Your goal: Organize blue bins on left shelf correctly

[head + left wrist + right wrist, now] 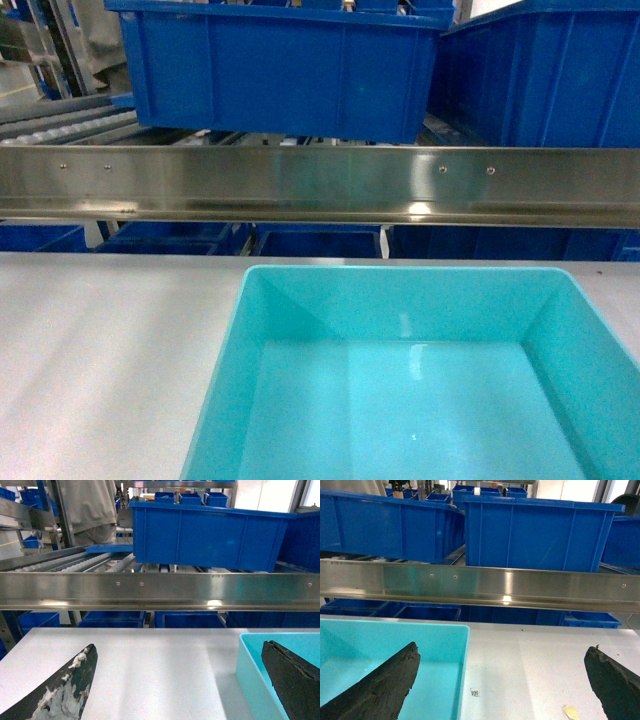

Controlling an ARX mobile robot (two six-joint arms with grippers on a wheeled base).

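Head view shows the pale turquoise tub (410,390) sitting on my grey worktop (100,360), just in front of the left shelf's steel front rail (320,185). No tool appears in that view.

My left tool (180,680) is spread wide and is held level, well above the worktop, with no finger inside the tub. My right tool (500,680) is equally wide apart and is also held level, well above the worktop, with no finger inside the tub. Neither pinches anything yet.

I judge the step to be gripping both side walls for a two-handed lift. To do it well I want each tool low enough that the rolled rim sits above the pads, then both closing together so the tub does not skew. The lift must clear the rail before I push forward onto the rollers (75,565), and the free lane looks to be left of the royal-blue crates (280,65), so I should aim there.

The tub is smooth, glossy plastic with tapered walls, likely slippery and a little flexible; a firm, even squeeze suits it. The rail is brushed stainless, hard-edged and shiny. My finger pads are dark and rough, and the left outer one carries white fluffy residue, which may weaken its grip.
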